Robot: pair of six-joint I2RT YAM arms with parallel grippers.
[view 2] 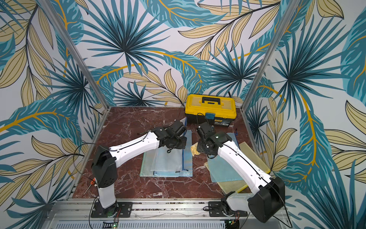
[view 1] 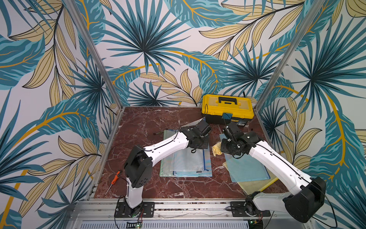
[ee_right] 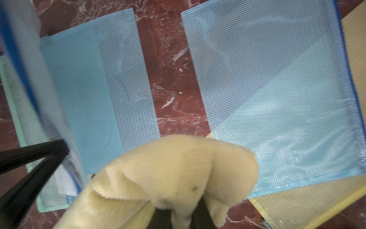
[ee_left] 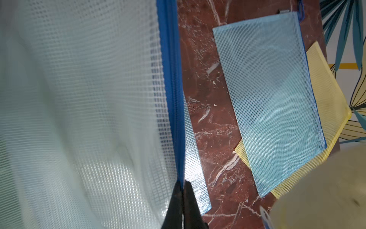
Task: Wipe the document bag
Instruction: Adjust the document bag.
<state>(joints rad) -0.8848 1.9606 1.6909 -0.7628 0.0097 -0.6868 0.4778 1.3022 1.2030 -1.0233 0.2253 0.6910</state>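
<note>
The document bag (ee_left: 89,99) is a clear white mesh pouch with a blue zipper (ee_left: 170,79). My left gripper (ee_left: 182,184) is shut on its zipper edge and holds that edge up off the pile. In both top views the bag (view 1: 188,160) (view 2: 168,160) slopes down from under the left wrist onto a stack of other pouches. My right gripper (ee_right: 181,214) is shut on a bunched pale yellow cloth (ee_right: 178,168), which hangs just right of the lifted bag (ee_right: 29,59). The cloth (view 1: 216,150) (view 2: 195,149) is apart from the bag.
A blue pouch (ee_right: 95,89) and a green one (ee_right: 23,128) lie under the held bag. To the right lies a blue pouch (view 1: 245,168) on a yellow one (view 1: 255,186). A yellow toolbox (view 1: 227,108) stands at the back; an orange screwdriver (view 1: 114,177) is at the front left.
</note>
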